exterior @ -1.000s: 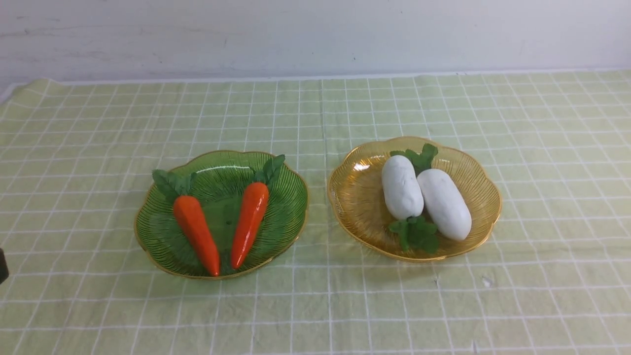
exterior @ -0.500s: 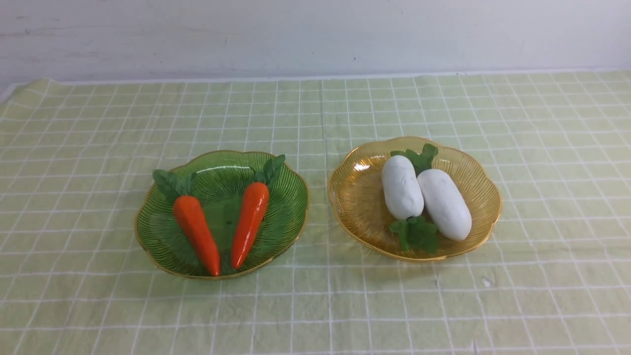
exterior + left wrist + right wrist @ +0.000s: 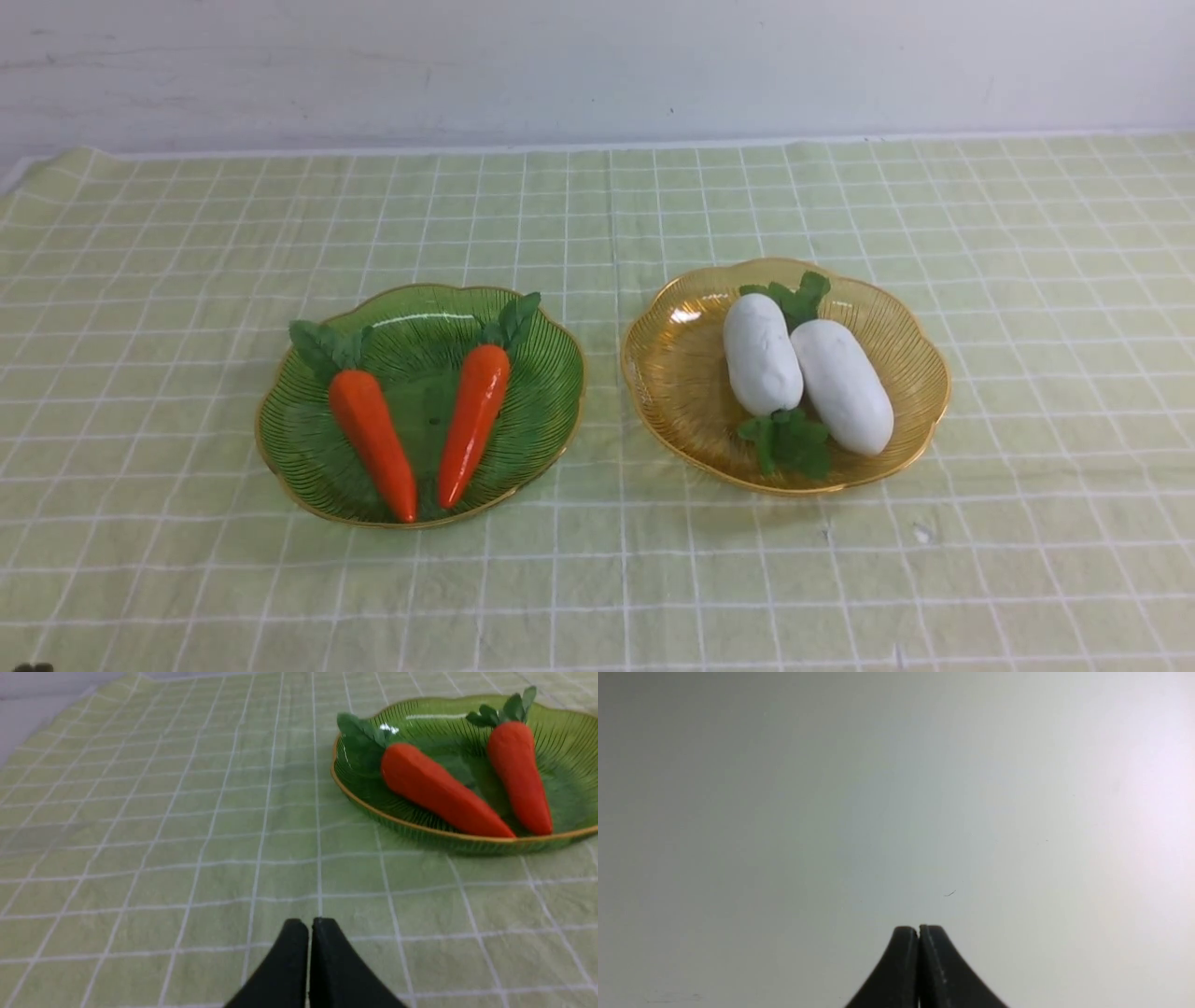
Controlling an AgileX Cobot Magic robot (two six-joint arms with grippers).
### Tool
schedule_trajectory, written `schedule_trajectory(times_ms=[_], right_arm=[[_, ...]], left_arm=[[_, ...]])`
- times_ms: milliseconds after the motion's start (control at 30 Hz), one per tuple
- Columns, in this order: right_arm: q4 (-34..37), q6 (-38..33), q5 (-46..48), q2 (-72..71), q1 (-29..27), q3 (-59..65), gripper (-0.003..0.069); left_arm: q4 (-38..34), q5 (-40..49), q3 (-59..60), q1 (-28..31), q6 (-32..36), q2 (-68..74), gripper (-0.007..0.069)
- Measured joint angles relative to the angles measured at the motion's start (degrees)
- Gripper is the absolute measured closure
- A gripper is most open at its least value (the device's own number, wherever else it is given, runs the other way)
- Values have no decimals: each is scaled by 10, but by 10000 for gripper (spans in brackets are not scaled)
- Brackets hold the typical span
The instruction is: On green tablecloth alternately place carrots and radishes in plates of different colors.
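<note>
Two orange carrots [image 3: 372, 441] [image 3: 474, 422] lie side by side in the green plate [image 3: 308, 457] on the green tablecloth [image 3: 597, 579]. Two white radishes [image 3: 761, 353] [image 3: 842, 386] lie in the amber plate [image 3: 672, 373] to its right. In the left wrist view my left gripper [image 3: 310, 924] is shut and empty, low over the cloth, short of the green plate [image 3: 373, 812] and its carrots [image 3: 439, 793] [image 3: 518, 774]. In the right wrist view my right gripper [image 3: 919, 931] is shut and empty before a blank pale surface. Neither gripper shows clearly in the front view.
A white wall [image 3: 597, 65] rises behind the table's far edge. A small dark part of the left arm [image 3: 33, 666] sits at the bottom left corner of the front view.
The dark part of the left arm has drawn back from the left edge of the front view down to the bottom corner. The plates and vegetables have not moved.
</note>
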Motion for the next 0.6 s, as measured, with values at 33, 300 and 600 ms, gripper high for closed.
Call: schedule_trajectory(times_ms=[33,300,600], right_arm=[[0,0,0,0,0,0,673],[0,0,0,0,0,0,673],[0,0,0,0,0,0,673]], left_arm=[[-4,5,1,0,6,0,632],[-52,4,1,0,50,0,632],[-58,4,1,0,52,0,632]])
